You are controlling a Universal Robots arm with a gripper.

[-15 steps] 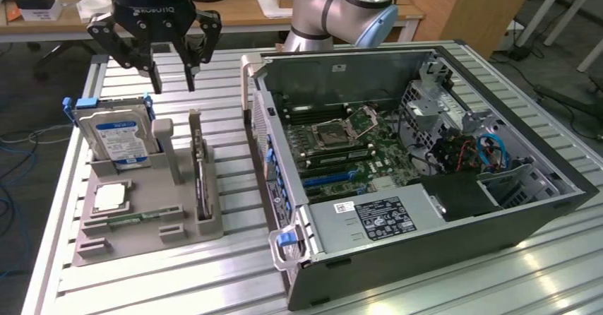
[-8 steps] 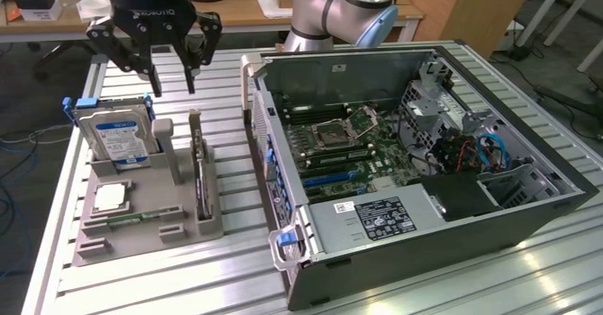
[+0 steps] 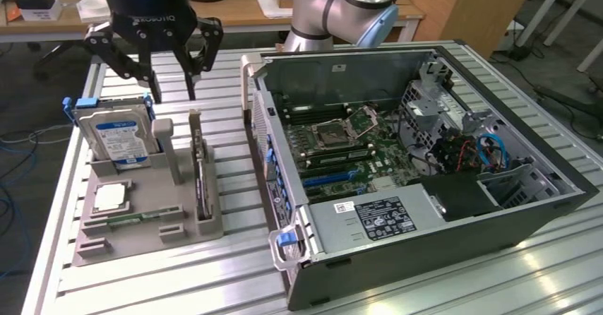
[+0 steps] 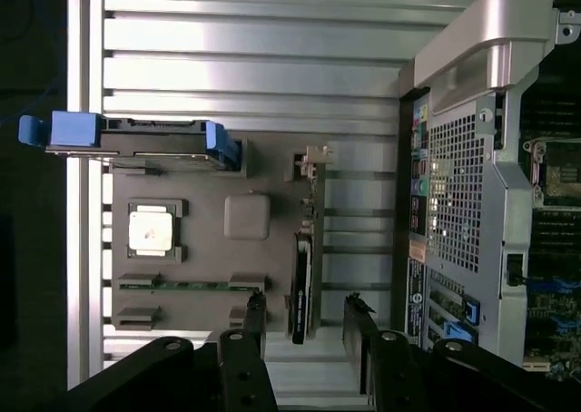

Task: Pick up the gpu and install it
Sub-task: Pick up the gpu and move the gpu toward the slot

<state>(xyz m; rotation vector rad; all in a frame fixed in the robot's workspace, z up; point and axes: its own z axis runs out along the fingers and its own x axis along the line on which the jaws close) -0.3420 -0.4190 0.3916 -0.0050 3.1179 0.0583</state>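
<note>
the gpu (image 3: pixel 200 170) stands on edge in the grey holder (image 3: pixel 104 248), on its side nearest the computer case (image 3: pixel 452 251). its long axis runs along the case wall, silvery bracket end toward the spread-open gripper (image 3: pixel 171 89) above. thin, dark card.

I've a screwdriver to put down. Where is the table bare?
Bare ribbed metal table lies in the exterior view's foreground, before the grey parts tray and the open black computer case. The strip between tray and case is narrow, and the open black gripper hangs over the tray's far end.
</note>
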